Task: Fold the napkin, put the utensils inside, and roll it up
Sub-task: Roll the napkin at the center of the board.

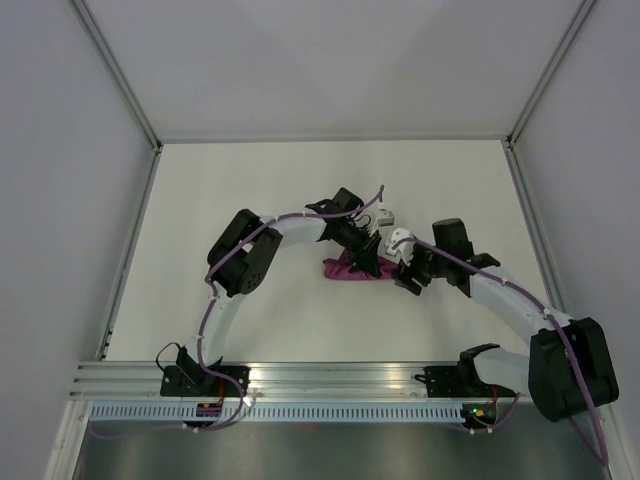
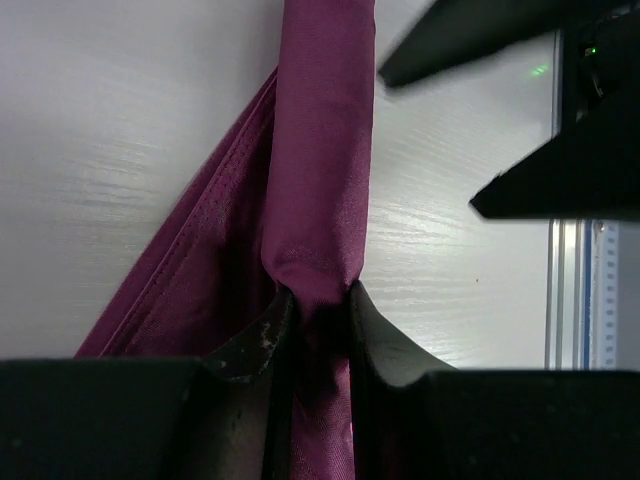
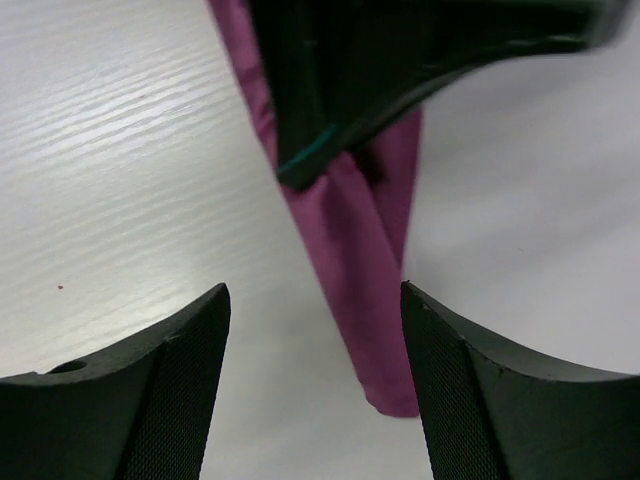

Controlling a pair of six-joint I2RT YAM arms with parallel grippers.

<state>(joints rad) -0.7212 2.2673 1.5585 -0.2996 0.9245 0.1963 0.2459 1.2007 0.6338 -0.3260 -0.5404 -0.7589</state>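
The plum-purple napkin [image 1: 352, 269] lies rolled into a narrow bundle at mid-table. My left gripper [image 1: 367, 258] is shut on the roll; in the left wrist view its fingers pinch the cloth [image 2: 318, 180] between them, and a flat layer of the napkin spreads to the left. My right gripper [image 1: 408, 280] is open just right of the roll; in the right wrist view the roll's end [image 3: 365, 260] lies between its spread fingers without touching them. The utensils are hidden.
Small white and grey parts of my wrists sit just behind the grippers. Grey walls close the table [image 1: 250, 180] on three sides. An aluminium rail [image 1: 330, 378] with the arm bases runs along the near edge.
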